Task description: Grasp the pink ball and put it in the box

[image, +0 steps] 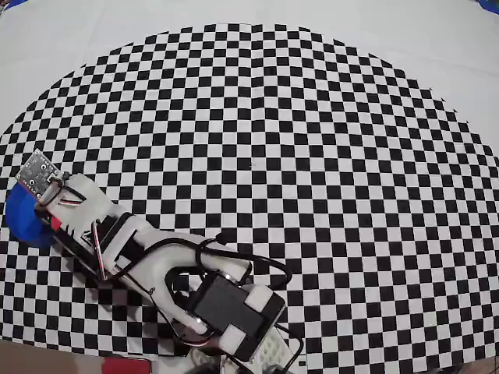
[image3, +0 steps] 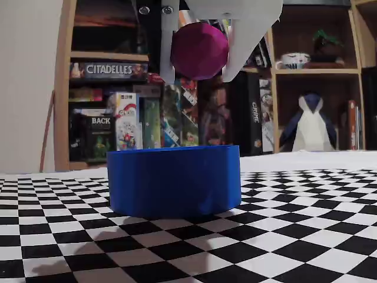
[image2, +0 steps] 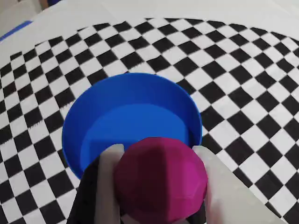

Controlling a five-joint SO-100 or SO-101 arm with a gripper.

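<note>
The pink ball (image2: 161, 179) is held between my gripper's two white fingers (image2: 108, 161). My gripper (image2: 156, 151) is shut on it and hangs above the near rim of the blue box (image2: 131, 100). In the fixed view the pink ball (image3: 199, 50) sits in my gripper (image3: 197, 76) well above the blue box (image3: 174, 180), which stands upright on the checkered mat. In the overhead view only a part of the blue box (image: 23, 218) shows at the far left under the arm; my gripper and the ball are hidden there.
The checkered mat (image: 312, 156) covers the table. The arm (image: 140, 249) stretches from its base (image: 234, 319) at the bottom towards the left edge. Shelves with game boxes (image3: 106, 71) and a penguin toy (image3: 309, 124) stand behind the table.
</note>
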